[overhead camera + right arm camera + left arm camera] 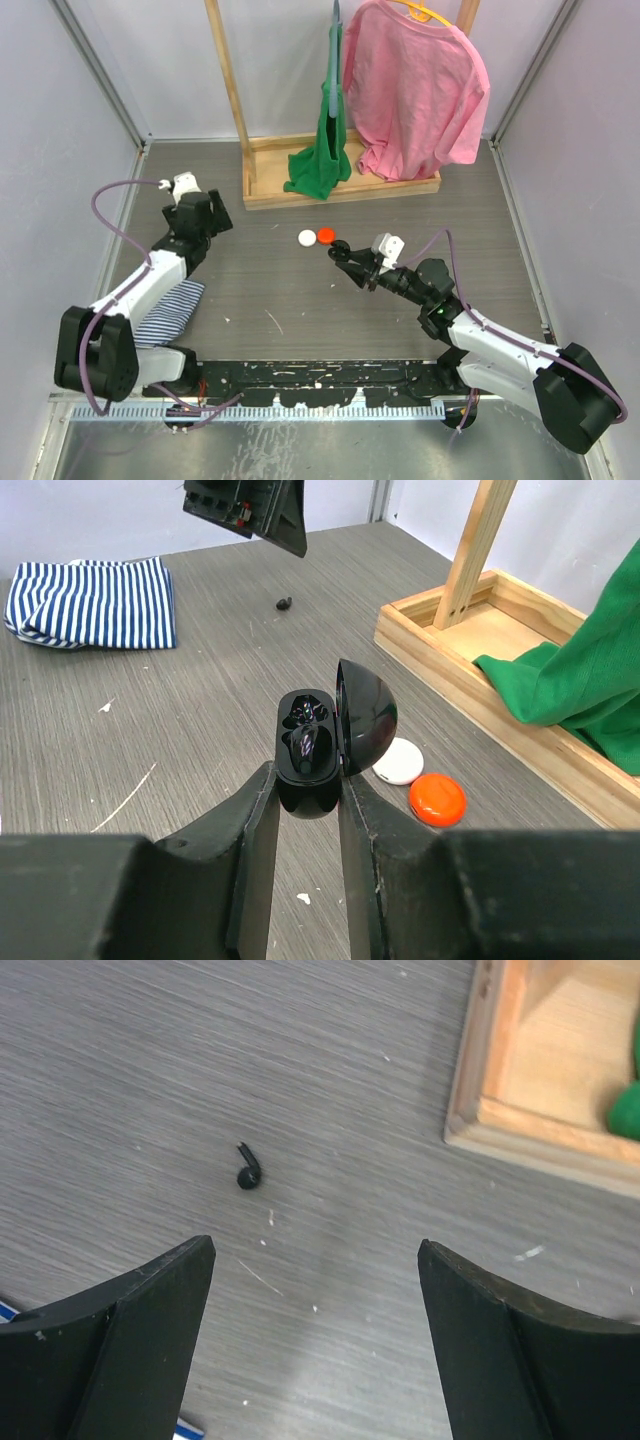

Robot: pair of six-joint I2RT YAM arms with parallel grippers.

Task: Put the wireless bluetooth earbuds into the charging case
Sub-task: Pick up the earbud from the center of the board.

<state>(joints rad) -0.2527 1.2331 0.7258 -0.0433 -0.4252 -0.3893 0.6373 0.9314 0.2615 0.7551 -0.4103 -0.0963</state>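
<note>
Glossy black plastic charging case [305, 792]

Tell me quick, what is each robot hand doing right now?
Left gripper: open, holding nothing; a black earbud lies ahead of it.
Right gripper: shut on the open charging case.

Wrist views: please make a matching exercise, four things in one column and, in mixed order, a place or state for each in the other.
1 charging case
2 loose earbud
3 left gripper
4 orange disc

A black, alone on the table
B open, holding nothing
C next to the white disc
D lid open, held in the right gripper

Pairs: 1-D, 2-A, 3-B, 4-C
</note>
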